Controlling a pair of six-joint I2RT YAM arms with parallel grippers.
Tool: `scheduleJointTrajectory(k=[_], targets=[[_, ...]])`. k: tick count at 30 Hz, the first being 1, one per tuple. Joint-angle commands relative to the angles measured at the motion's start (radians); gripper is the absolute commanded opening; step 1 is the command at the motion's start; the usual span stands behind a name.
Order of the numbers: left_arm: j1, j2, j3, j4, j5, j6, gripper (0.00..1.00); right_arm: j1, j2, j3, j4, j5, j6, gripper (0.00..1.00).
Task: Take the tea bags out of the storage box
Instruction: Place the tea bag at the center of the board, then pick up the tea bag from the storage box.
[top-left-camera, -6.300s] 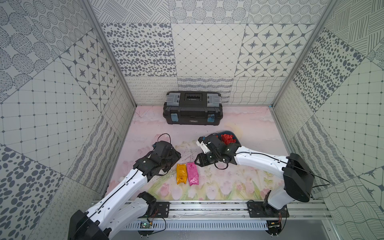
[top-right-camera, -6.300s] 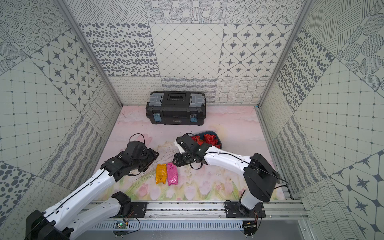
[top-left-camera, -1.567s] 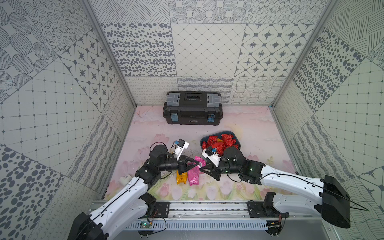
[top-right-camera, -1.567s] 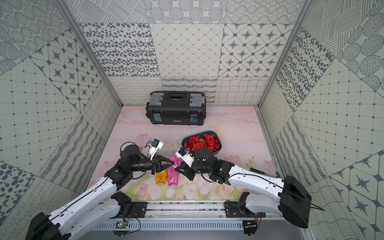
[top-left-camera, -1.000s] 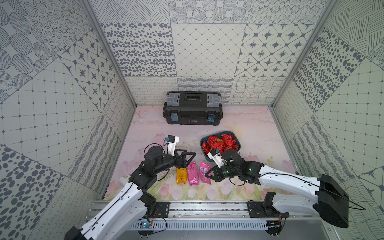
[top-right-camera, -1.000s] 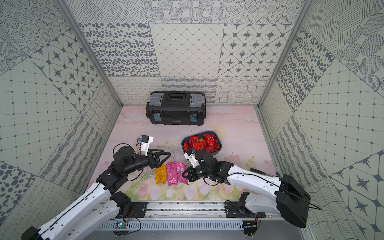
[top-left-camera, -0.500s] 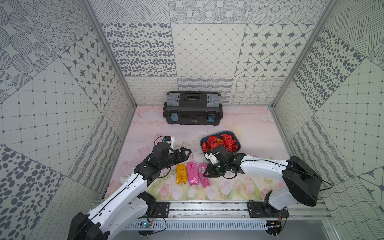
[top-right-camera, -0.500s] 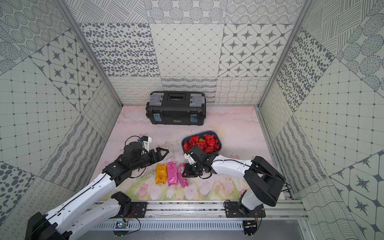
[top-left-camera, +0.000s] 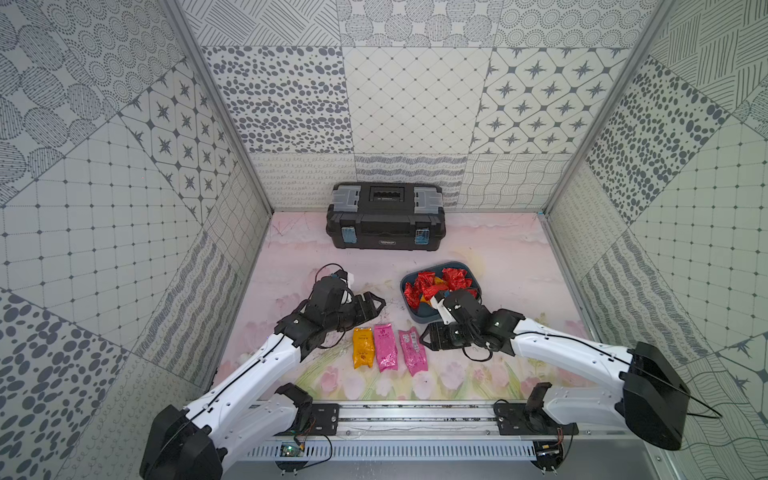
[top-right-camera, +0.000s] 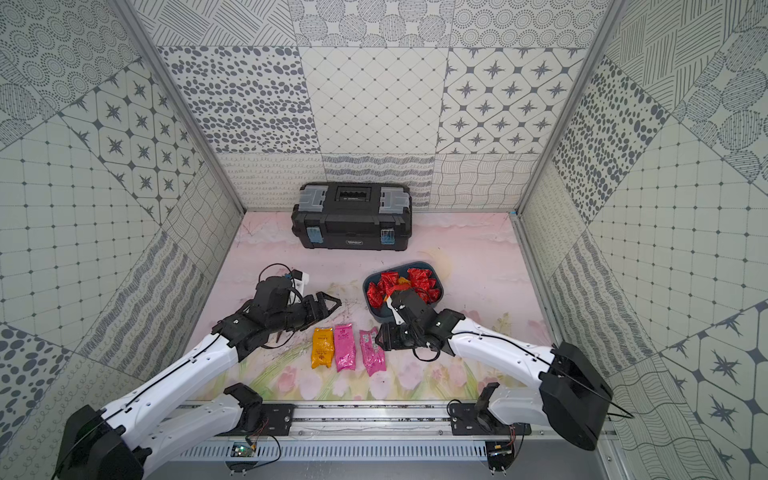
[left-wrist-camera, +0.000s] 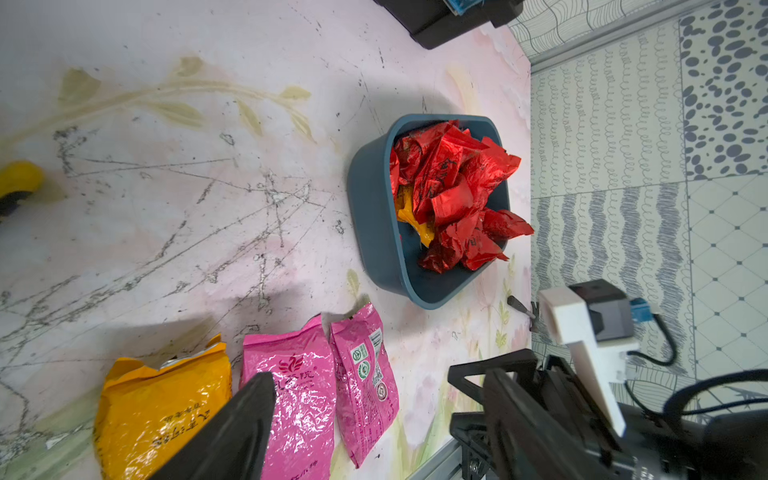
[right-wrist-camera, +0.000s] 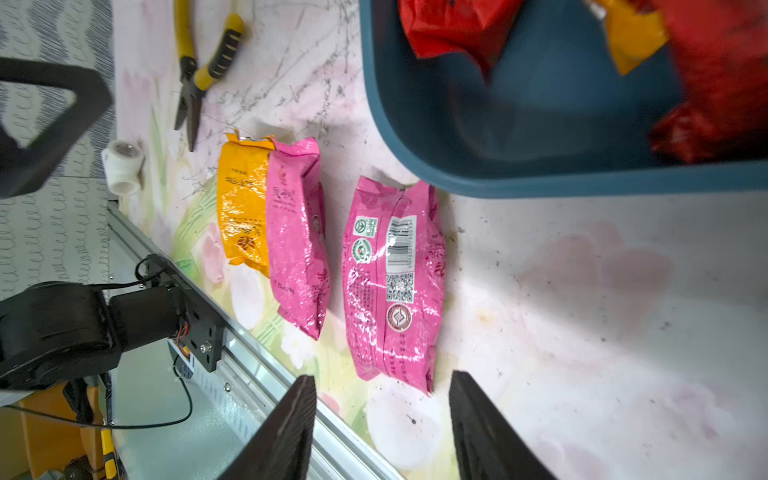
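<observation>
Just outside the storage box (left-wrist-camera: 372, 220), three tea bags (top-left-camera: 385, 348) are lined up flat, with the left gripper (top-left-camera: 376, 307) and right gripper (top-left-camera: 426, 337) held open and empty, prob for the red ones (top-left-camera: 436, 280).

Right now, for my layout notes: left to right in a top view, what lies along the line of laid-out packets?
left arm → orange-yellow tea bag → pink tea bag → second pink tea bag → right gripper

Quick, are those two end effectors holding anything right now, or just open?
Left end effector: open, holding nothing.
Right end effector: open, holding nothing.
</observation>
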Motion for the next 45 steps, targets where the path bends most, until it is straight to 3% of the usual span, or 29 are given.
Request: scheduleJointTrajectory(k=[1, 5, 10, 16, 26, 45], targets=[[-0.039, 0.038, 0.062, 0.004, 0.047, 0.082, 0.8, -0.064, -0.104, -0.016, -0.063, 0.081, -0.023, 0.56], [-0.136, 0.117, 0.151, -0.016, -0.018, 0.15, 0.78, -0.195, -0.192, 0.019, -0.172, 0.128, -0.034, 0.55], [-0.225, 0.26, 0.273, -0.039, -0.059, 0.188, 0.72, -0.322, -0.195, 0.094, -0.302, 0.21, -0.063, 0.55], [-0.318, 0.443, 0.431, -0.079, -0.078, 0.25, 0.71, -0.39, -0.197, 0.117, -0.332, 0.208, -0.078, 0.55], [-0.355, 0.707, 0.555, -0.056, -0.104, -0.095, 0.67, -0.391, -0.246, 0.106, -0.337, 0.207, -0.053, 0.55], [-0.363, 0.926, 0.63, 0.071, -0.178, -0.286, 0.41, -0.394, -0.264, 0.095, -0.34, 0.178, -0.048, 0.55]])
